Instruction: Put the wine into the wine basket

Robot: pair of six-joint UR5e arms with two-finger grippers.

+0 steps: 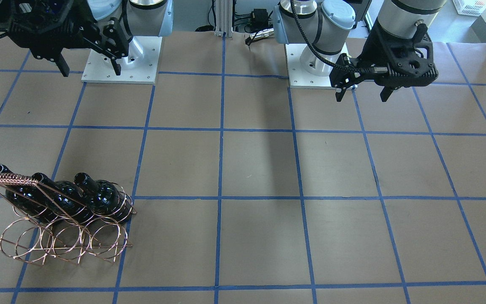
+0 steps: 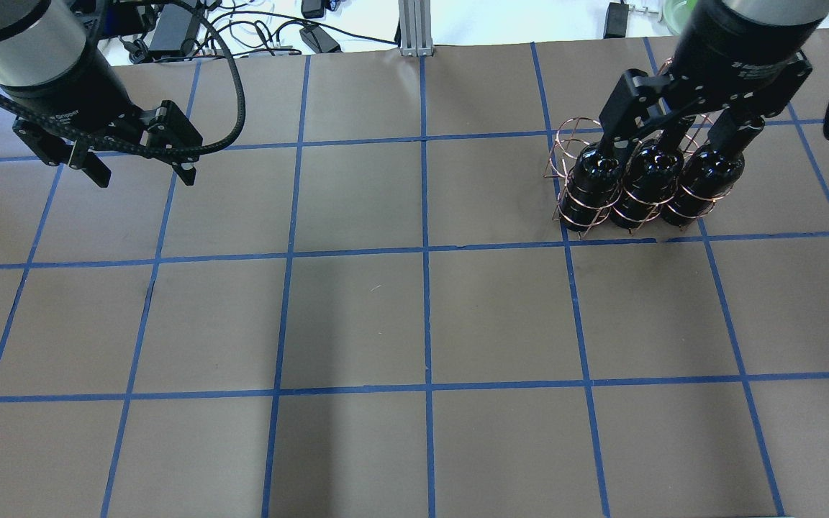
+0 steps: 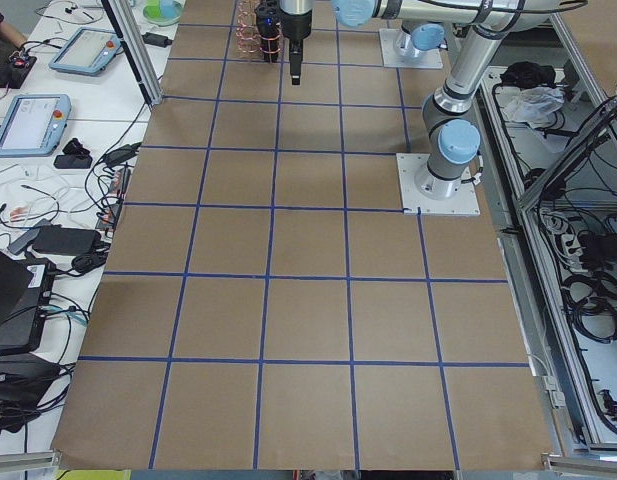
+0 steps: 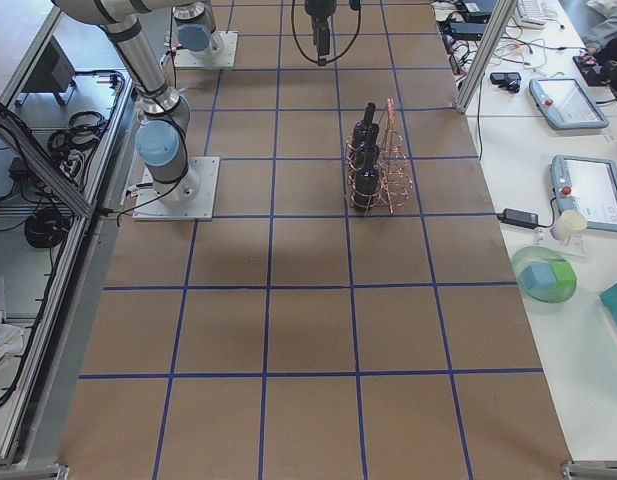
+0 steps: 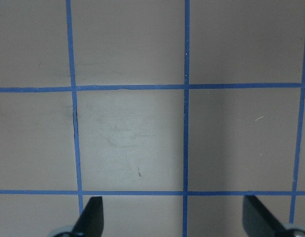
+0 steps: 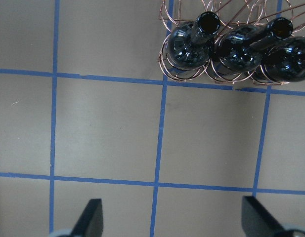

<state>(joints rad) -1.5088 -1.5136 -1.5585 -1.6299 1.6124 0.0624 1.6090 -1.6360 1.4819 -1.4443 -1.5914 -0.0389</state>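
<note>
Three dark glass wine bottles (image 1: 25,196) (image 1: 63,196) (image 1: 101,194) lie side by side in the near row of the copper wire wine basket (image 1: 61,240), necks pointing up. They also show in the overhead view (image 2: 591,187) (image 2: 648,180) (image 2: 702,180) and in the right wrist view (image 6: 192,44). My right gripper (image 1: 91,71) (image 6: 174,217) is open and empty, raised well above the table on the robot's side of the basket. My left gripper (image 1: 362,97) (image 2: 145,176) (image 5: 174,217) is open and empty over bare table.
The table is brown paper with a blue tape grid (image 2: 425,248). The two arm bases (image 1: 120,59) (image 1: 319,63) stand on white plates at the robot's edge. The basket's far row of rings (image 1: 99,242) holds nothing. Cables and tablets lie beyond the far edge (image 4: 568,100).
</note>
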